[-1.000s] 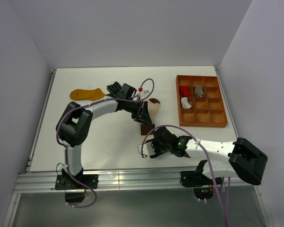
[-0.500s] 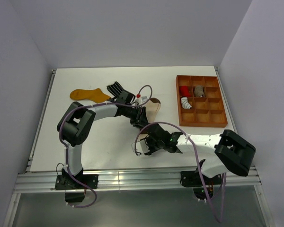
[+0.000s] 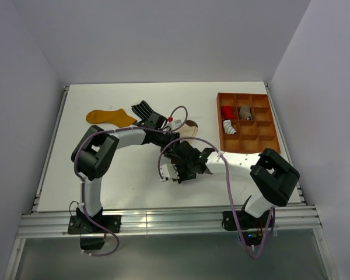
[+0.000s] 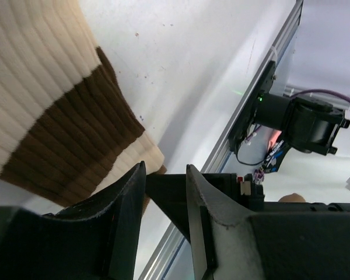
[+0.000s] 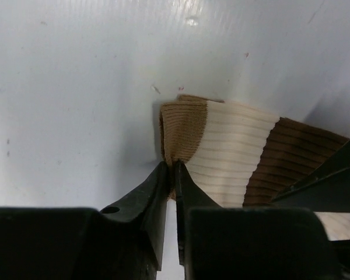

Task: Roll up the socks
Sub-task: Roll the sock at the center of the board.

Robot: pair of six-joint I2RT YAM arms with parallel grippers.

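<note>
An orange-brown compartment tray (image 3: 251,154) sits at the far right of the white counter (image 3: 122,181). It holds a red rolled sock (image 3: 227,112) in the second cell from the back on its left side, a grey-brown rolled sock (image 3: 245,111) in the next cell, and a white striped rolled sock (image 3: 229,126) in the cell just nearer than the red one. Toward the far left lie a mustard-yellow sock (image 3: 108,116) and, just beside it, a black sock with white stripes (image 3: 141,108). The cream sock (image 5: 233,151), banded in brown, lies mid-counter, and from above it is largely hidden by the two wrists crowded over it. The left arm bends at the elbow and reaches rightward. The left pincer (image 4: 165,169) stands partly apart at the sock's banded end, with no fabric visible between its jaws. The right arm reaches leftward, low, and the right pincer (image 5: 171,169) is pinched nearly closed on the tan edge at that same end.
</note>
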